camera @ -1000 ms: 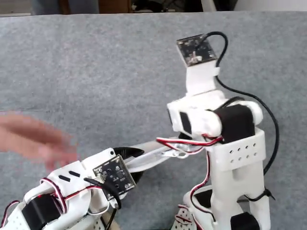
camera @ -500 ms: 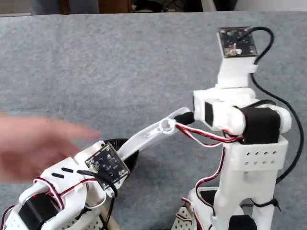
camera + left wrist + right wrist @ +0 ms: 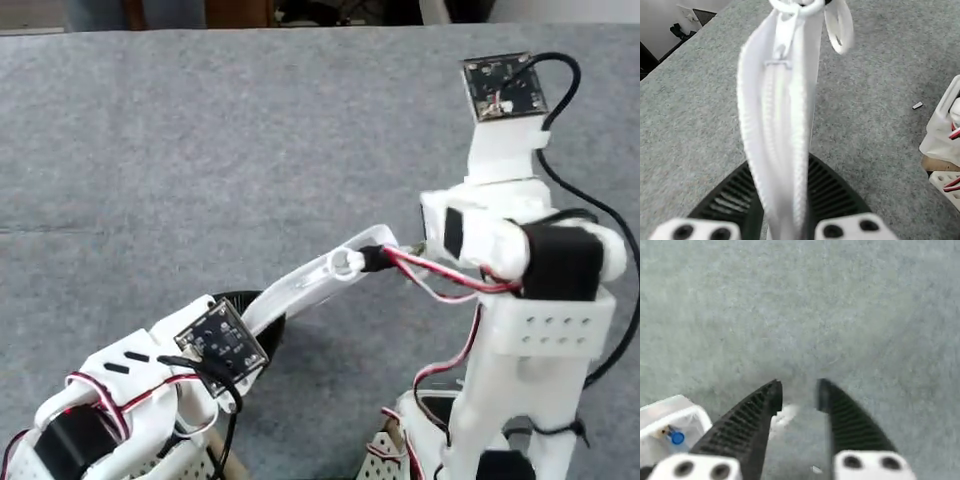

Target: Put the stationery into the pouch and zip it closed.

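Note:
A white zip pouch (image 3: 300, 290) hangs off the grey table, slanting up from my left gripper (image 3: 262, 318), which is shut on its lower end. In the left wrist view the pouch (image 3: 780, 125) runs away from that gripper (image 3: 785, 220), its zipper teeth meshed up to the slider (image 3: 782, 50), and a white ring (image 3: 840, 25) dangles blurred at the far end. My right gripper (image 3: 377, 258) is beside the pouch's ring end (image 3: 345, 262). In its own view the right gripper (image 3: 797, 385) has its fingers a little apart over bare carpet, a small white blur (image 3: 785, 415) beside one finger.
The grey carpeted table (image 3: 200, 150) stretches wide and bare to the left and far side. The right arm's white body (image 3: 530, 300) stands tall at the right. A white part with a blue bit (image 3: 672, 435) sits beside the right gripper's finger.
A person's hand at the left edge has withdrawn. The right arm swung right and back, and the pouch's ring end rose with it; the ring end has since stayed put.

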Controlling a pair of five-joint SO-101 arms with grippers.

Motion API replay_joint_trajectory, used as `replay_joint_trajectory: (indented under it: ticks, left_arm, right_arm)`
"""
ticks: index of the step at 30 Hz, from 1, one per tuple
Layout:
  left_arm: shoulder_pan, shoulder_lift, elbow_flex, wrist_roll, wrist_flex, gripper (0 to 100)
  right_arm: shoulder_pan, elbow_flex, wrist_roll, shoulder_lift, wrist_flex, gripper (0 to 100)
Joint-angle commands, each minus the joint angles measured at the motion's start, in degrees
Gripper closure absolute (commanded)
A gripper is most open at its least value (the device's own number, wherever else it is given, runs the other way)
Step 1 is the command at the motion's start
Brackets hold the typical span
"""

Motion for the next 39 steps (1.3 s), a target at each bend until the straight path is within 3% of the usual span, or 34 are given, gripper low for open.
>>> replay_joint_trajectory:
  ticks: [1, 4, 7, 16, 20, 25, 33, 39]
  left_arm:
    - [-0.7, 0.6, -0.8, -0.4, 1.0, 97]
    - [-0.7, 0.6, -0.8, -0.4, 1.0, 97]
    - [-0.7, 0.6, -1.1, -0.4, 1.0, 97]
    - [-2.5, 1.8, -5.7, -0.1, 1.7, 97]
    - [-4.3, 8.5, -13.5, -1.2, 2.5, 97]
    - [-8.7, 19.7, -22.5, -8.2, 1.7, 97]
    - [-15.3, 28.9, -25.9, -17.1, -5.6, 97]
    - [-18.0, 30.0, -20.1, -25.3, -15.1, 97]
  right_arm:
    - [0.7, -1.7, 12.9, -3.9, 0.1, 76.6]
    - [0.7, -1.2, 21.3, -7.6, 0.1, 76.5]
    - [0.5, 0.2, 23.6, -10.2, 0.2, 76.5]
    - [-4.2, 11.7, 5.1, -10.9, 0.1, 76.5]
    - [-10.6, 12.9, 0.6, -10.9, 0.1, 76.5]
    - [-21.2, 12.5, -2.3, -10.9, 0.1, 76.5]
    - [-17.1, 12.7, -2.4, -10.9, -0.5, 76.5]
    - [-16.3, 12.9, -4.3, -10.9, -0.6, 76.5]
